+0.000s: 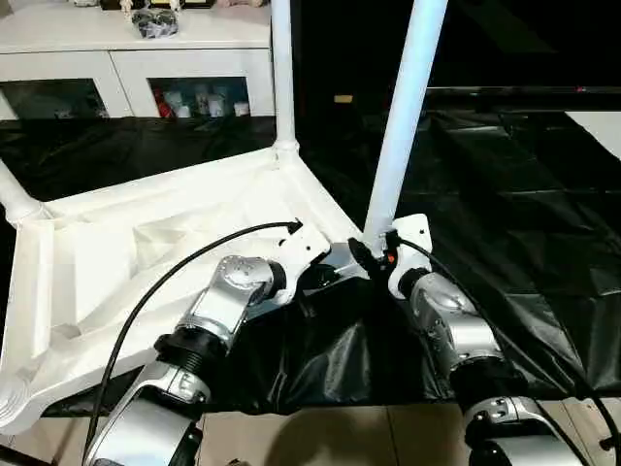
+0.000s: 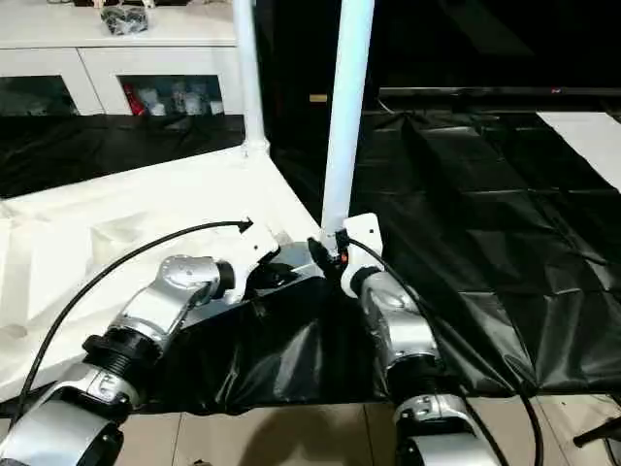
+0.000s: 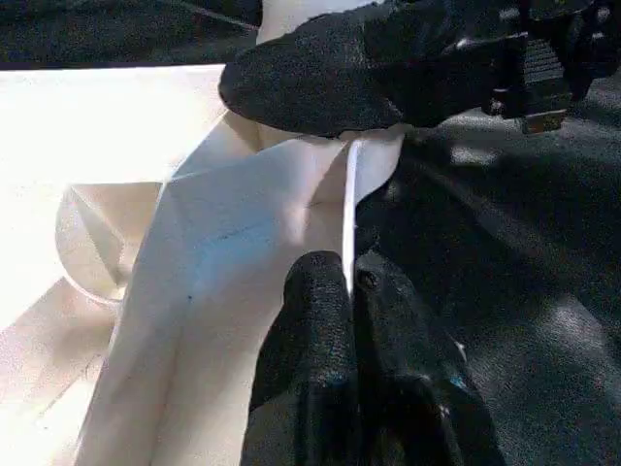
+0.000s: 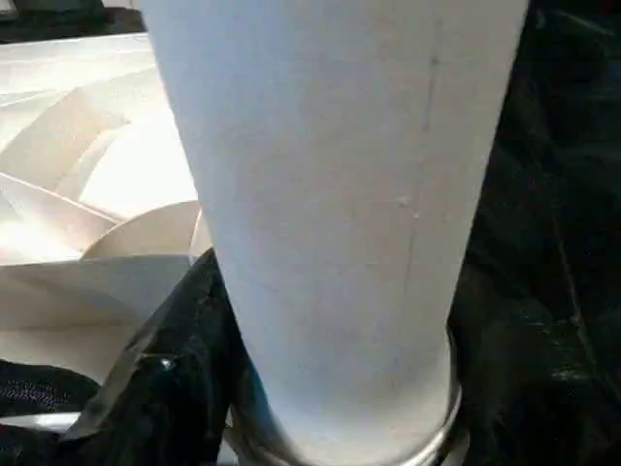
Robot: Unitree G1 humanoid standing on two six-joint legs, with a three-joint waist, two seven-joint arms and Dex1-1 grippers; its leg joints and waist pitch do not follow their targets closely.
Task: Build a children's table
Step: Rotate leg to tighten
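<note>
The white tabletop (image 1: 146, 233) lies upside down on a black sheet, ribbed underside up. One white leg (image 1: 281, 78) stands upright in the far corner socket, and another leg (image 1: 15, 199) leans out at the left edge. A third leg (image 1: 403, 116) rises at the near right corner, tilted slightly right. My right gripper (image 1: 374, 254) is shut on that leg's (image 4: 340, 194) lower end, just above the corner. My left gripper (image 3: 349, 277) is shut on the tabletop's thin rim (image 3: 349, 194) right beside that corner, close to the right gripper's finger (image 3: 320, 78).
A white cabinet (image 1: 126, 58) with glass doors stands at the back left, a dark bundle (image 1: 155, 21) on top. The crinkled black sheet (image 1: 505, 194) spreads to the right and back. Tan floor (image 1: 320, 437) shows at the near edge.
</note>
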